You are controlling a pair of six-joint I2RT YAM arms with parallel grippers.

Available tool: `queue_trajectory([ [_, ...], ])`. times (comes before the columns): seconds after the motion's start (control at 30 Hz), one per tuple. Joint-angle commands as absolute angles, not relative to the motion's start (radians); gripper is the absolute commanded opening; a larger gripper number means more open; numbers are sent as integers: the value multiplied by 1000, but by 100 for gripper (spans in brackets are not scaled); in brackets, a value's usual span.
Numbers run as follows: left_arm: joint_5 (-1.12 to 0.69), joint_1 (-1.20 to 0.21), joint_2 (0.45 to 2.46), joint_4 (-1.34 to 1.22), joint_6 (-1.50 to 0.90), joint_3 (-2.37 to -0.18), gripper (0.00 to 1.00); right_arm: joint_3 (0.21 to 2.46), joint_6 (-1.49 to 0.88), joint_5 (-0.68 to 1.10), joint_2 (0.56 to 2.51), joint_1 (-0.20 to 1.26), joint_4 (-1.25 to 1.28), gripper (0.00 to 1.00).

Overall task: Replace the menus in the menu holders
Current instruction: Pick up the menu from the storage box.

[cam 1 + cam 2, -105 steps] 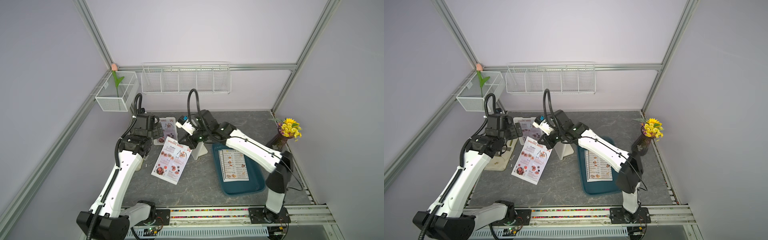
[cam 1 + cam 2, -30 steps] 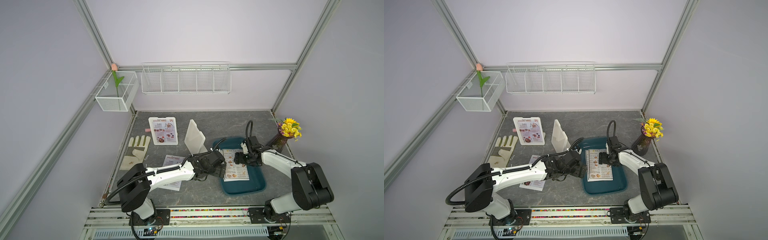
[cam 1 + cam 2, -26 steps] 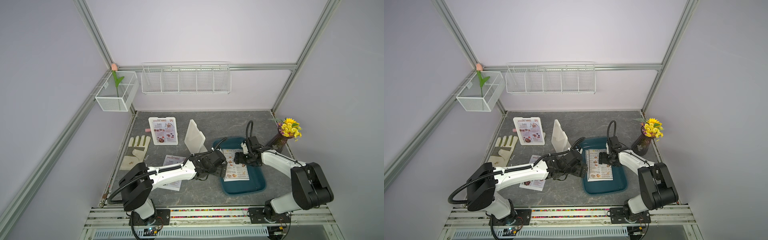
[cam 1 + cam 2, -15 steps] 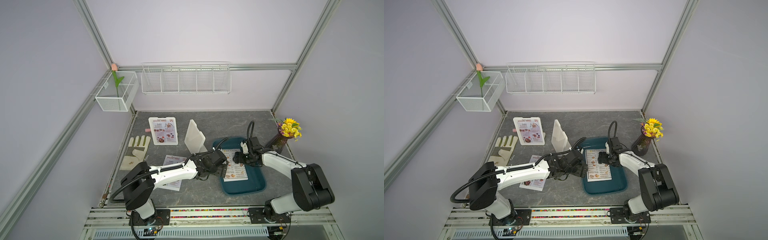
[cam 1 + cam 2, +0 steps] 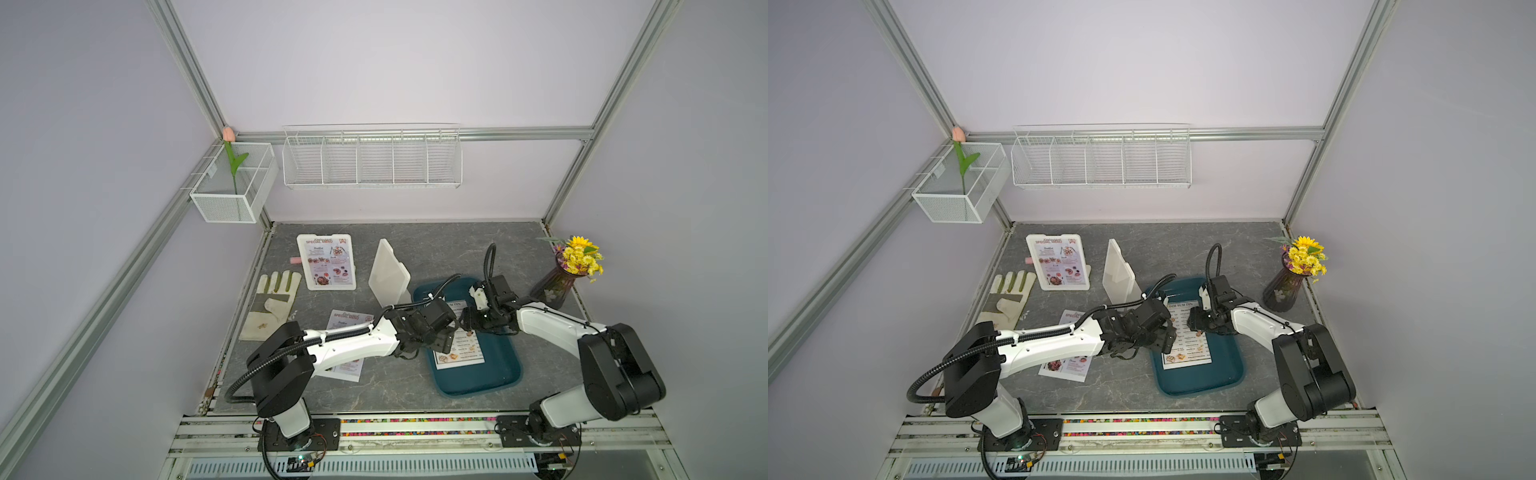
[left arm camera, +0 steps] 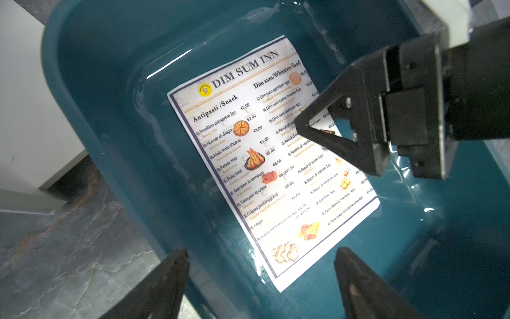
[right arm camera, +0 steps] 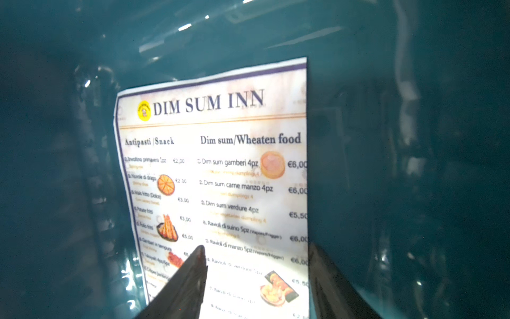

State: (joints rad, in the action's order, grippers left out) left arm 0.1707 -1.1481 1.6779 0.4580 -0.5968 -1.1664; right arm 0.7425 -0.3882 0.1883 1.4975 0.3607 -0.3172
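A "DIM SUM INN" menu (image 5: 460,351) (image 5: 1187,351) (image 6: 276,165) (image 7: 220,165) lies flat in the teal tray (image 5: 482,384) (image 6: 110,110). My right gripper (image 5: 469,326) (image 7: 255,247) (image 6: 300,125) is down on this sheet, open, its fingers astride the strip by the sheet's long edge. My left gripper (image 5: 444,341) (image 6: 262,256) is open over the tray's left wall, by the sheet's bottom corner. One menu holder (image 5: 327,262) stands at the back left with a "SPECIAL MENU" in it. The other menu holder (image 5: 388,274) shows its white back. A loose "SPECIAL MENU" sheet (image 5: 348,321) lies under my left arm.
A work glove (image 5: 270,303) lies at the left edge of the table. At the right edge stands a dark vase of yellow flowers (image 5: 569,270). White wire racks (image 5: 372,160) hang on the back wall. A small pink thing (image 5: 296,260) lies beside the back-left holder.
Both arms have come down from the holders to the tray. In the last second my right gripper's jaws have narrowed over the menu, and the tray has slid left toward my left gripper.
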Motion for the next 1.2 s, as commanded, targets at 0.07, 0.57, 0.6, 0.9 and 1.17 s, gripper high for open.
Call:
queue_trajectory([
  [0.07,210,-1150,1662,510,-597,-1210,85,755,-398,211,1502,384,-369,56],
  [0.57,326,-1150,1667,708,-653,-1270,78,769,-420,219,1545,429,-347,45],
  [0.6,324,-1150,1669,707,-656,-1268,76,767,-421,225,1542,431,-347,44],
  [0.9,327,-1144,1694,679,-676,-1236,60,773,-456,257,1527,457,-337,39],
  [1.17,303,-1131,1698,642,-685,-1194,57,784,-446,219,1557,468,-364,34],
])
